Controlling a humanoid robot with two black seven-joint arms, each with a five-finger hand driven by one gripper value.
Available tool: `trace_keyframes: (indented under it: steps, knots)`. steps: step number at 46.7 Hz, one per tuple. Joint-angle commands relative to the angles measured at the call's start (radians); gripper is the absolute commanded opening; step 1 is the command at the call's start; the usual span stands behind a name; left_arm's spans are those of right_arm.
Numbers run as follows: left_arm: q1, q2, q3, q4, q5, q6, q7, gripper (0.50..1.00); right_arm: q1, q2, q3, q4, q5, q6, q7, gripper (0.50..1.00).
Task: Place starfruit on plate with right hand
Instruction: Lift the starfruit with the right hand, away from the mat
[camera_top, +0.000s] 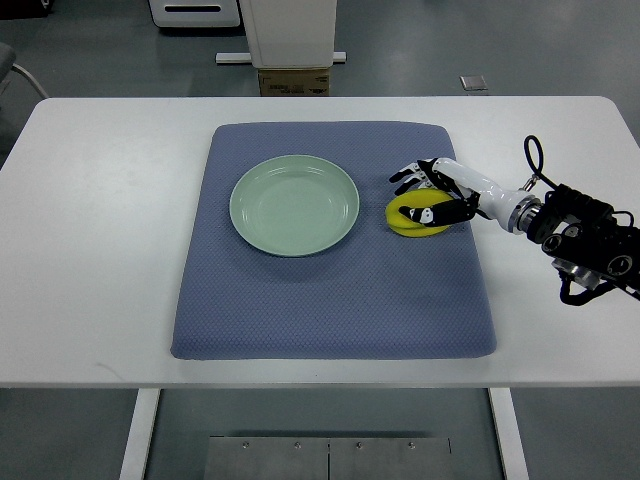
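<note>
Presently, the right hand (432, 195) sits over the starfruit (412, 216) on the right part of the blue mat (330, 300). Arm enters from the picture's right edge, a dark jointed wrist assembly leading into a white forearm shell.

Starfruit: yellow, lying on the mat just right of the plate (294, 205), apart from it, a strip of mat between them. Fruit is under and partly hidden by the hand; its left and lower edges show clear of the fingers.

Hand: the thumb is curled across the fruit's near side, touching it. Fingers (408, 175) reach out over the fruit's far side, their black tips fanned toward the plate. Whether those far fingers press on the fruit or only arch above it cannot be told from this angle, so a full grasp is not confirmed. Fruit appears to rest on the mat.

Plate: pale green, round, nothing on it, left of centre on the mat.

Mat lies on a white table (100, 250). Left arm out of view.
</note>
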Motion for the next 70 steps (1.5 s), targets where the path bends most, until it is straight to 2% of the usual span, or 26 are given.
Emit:
trace_keyframes:
  steps: [1,24,30,36,44,62,70]
  knots:
    - [0.000,0.000,0.000,0.000,0.000,0.000,0.000,1.000,0.000,-0.001,0.001,0.001,0.000,0.000,0.002,0.500]
    - [0.000,0.000,0.000,0.000,0.000,0.000,0.000,1.000,0.064,-0.010,0.010,0.004,0.080,0.023,-0.001,0.500]
    - [0.000,0.000,0.000,0.000,0.000,0.000,0.000,1.000,0.116,-0.024,0.010,0.004,0.115,0.077,-0.003,0.500]
    - [0.000,0.000,0.000,0.000,0.000,0.000,0.000,1.000,0.170,-0.061,0.013,0.004,0.131,0.162,-0.006,0.500]
    - [0.000,0.000,0.000,0.000,0.000,0.000,0.000,1.000,0.219,-0.078,0.015,0.001,0.145,0.210,-0.010,0.500]
    - [0.000,0.000,0.000,0.000,0.000,0.000,0.000,1.000,0.218,-0.044,0.021,-0.002,0.160,0.204,-0.015,0.500]
    - [0.000,0.000,0.000,0.000,0.000,0.000,0.000,1.000,0.205,0.031,0.027,-0.019,0.204,0.190,-0.030,0.500]
